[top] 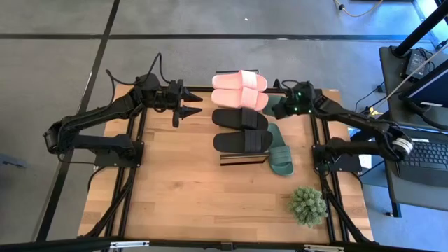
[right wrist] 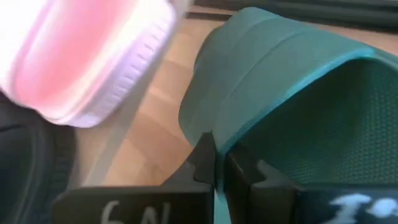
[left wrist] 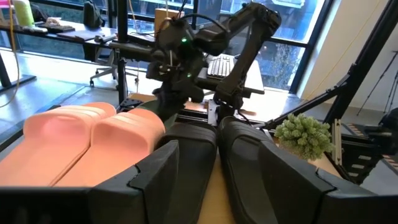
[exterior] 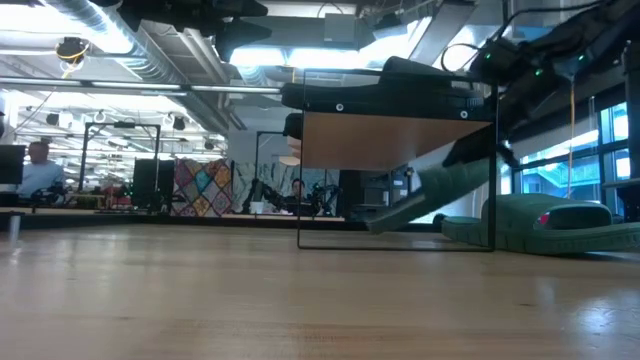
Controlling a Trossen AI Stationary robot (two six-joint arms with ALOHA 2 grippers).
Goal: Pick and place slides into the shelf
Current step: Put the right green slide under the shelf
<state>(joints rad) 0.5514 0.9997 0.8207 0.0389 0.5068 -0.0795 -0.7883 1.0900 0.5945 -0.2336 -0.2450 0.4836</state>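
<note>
The shelf (top: 241, 159) stands mid-table, its wood top (exterior: 395, 128) showing from below in the low view. On it lie the pink pair (top: 240, 89) toward the far edge and the black pair (top: 241, 129) nearer. One dark green slide (top: 281, 151) lies flat on the table right of the shelf. My right gripper (top: 288, 106) is shut on the other green slide (exterior: 440, 190) by the shelf's far right corner. My left gripper (top: 189, 105) hovers open just left of the shelf, facing the pink slides (left wrist: 81, 143) and black slides (left wrist: 249, 149). My right gripper pinches the green slide's wide strap at its thin edge (right wrist: 214, 124) between both fingers. The fingers (right wrist: 199, 165) come from the table's right side. The slide hangs tilted, one end (exterior: 385, 220) low by the table under the shelf top; whether that end touches the table I cannot tell.
A small green potted plant (top: 308, 205) stands near the table's right near corner. A desk with a laptop (top: 427, 157) sits beyond the right edge. Bare wood lies on the near half of the table (top: 189, 203). A person (exterior: 38, 165) sits far back in the room.
</note>
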